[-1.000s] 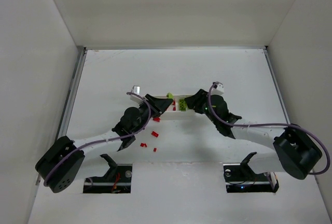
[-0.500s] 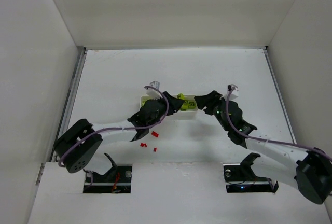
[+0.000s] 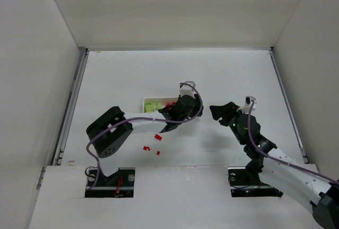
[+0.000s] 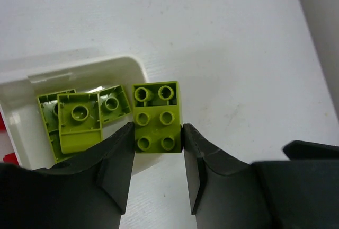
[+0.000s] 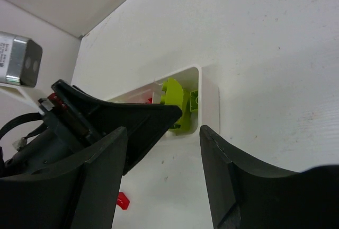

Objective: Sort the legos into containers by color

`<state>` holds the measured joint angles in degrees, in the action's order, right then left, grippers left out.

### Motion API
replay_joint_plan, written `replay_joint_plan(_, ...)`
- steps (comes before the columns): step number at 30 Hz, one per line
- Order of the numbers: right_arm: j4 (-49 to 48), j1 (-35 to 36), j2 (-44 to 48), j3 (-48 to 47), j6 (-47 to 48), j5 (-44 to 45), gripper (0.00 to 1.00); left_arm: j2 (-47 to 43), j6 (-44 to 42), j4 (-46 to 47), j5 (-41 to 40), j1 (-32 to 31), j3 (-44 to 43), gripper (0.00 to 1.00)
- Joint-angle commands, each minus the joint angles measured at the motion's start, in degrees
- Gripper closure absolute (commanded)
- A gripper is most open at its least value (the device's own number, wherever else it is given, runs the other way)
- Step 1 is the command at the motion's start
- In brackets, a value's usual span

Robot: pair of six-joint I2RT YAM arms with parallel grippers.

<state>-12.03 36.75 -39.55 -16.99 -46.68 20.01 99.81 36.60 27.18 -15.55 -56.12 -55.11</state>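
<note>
The left gripper (image 4: 157,147) clamped a yellow-green six-stud brick (image 4: 157,116) over the end-compartment rim of the white tray (image 4: 85,65), beside other green bricks (image 4: 79,123) inside. The right gripper (image 5: 161,133) hung nearby, jaws apart and empty. Red bricks (image 3: 157,137) lay on the table (image 3: 122,75).

My overhead camera sits high behind the arm bases and faces down and forward. It takes in the whole white bench (image 3: 222,75), with the long white plastic three-compartment tray (image 3: 145,102) small near the middle. The left wrist camera looks steeply down past the left pincer (image 4: 157,131), close enough that the yellow-green plastic brick (image 4: 157,113) nipped there fills mid-frame. The right wrist camera lies low beside the tray, looking across between the right pincer (image 5: 163,129) fingers. Both wrist views share one end compartment.
</note>
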Motion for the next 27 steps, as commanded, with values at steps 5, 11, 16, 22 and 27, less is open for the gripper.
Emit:
replay_joint_plan(5,4.3,-0.4,5.2,1.1,1.2,0.6,0.38,-0.4,-3.5,-5.7,-5.9,-1.4,-3.9,0.49)
replay_joint_plan(11,4.4,1.4,4.2,-0.1,1.9,0.0,0.49,-5.0,-3.5,-4.9,-6.6,-1.8,-1.8,0.47)
replay_joint_plan(16,3.7,9.0,-2.4,-2.9,3.9,-1.1,0.72,-14.9,-2.5,-4.4,-8.1,-1.0,5.9,0.57)
replay_joint_plan(22,-1.9,21.2,-18.5,-8.5,6.3,1.6,0.72,-31.0,0.6,-9.1,-14.9,0.1,18.7,0.68)
replay_joint_plan(27,-3.9,27.3,-31.2,-15.5,9.7,4.1,0.56,-42.6,4.2,-22.2,-20.5,1.0,25.6,0.67)
